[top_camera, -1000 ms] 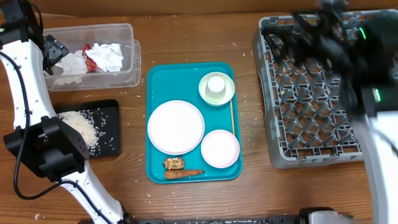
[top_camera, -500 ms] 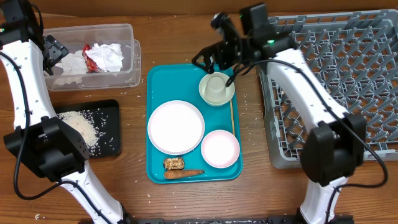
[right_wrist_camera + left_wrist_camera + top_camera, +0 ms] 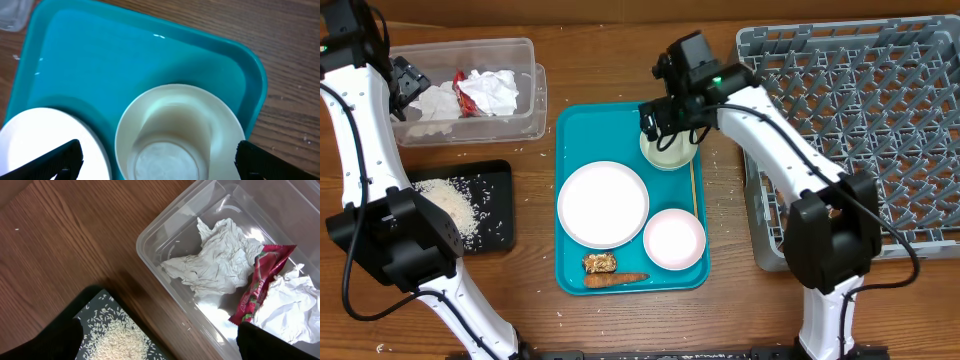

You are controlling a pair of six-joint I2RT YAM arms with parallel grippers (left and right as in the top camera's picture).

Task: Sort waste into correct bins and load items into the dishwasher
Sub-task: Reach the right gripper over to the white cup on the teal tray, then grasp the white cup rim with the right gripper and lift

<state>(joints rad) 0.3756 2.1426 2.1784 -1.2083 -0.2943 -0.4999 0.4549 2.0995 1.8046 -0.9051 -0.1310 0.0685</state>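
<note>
Clear plastic tub (image 3: pixel 165 232), crumpled paper napkins (image 3: pixel 220 260), glossy wrapper (image 3: pixel 257 287).

Cup (image 3: pixel 170 150) in bowl (image 3: pixel 129 131) on tray (image 3: pixel 100 65)

The only print is on the red shiny wrapper (image 3: pixel 260 287), which lies in the clear plastic rectangular tub (image 3: pixel 150 245). White lettering runs along its lower end, too small and creased to read.
</note>
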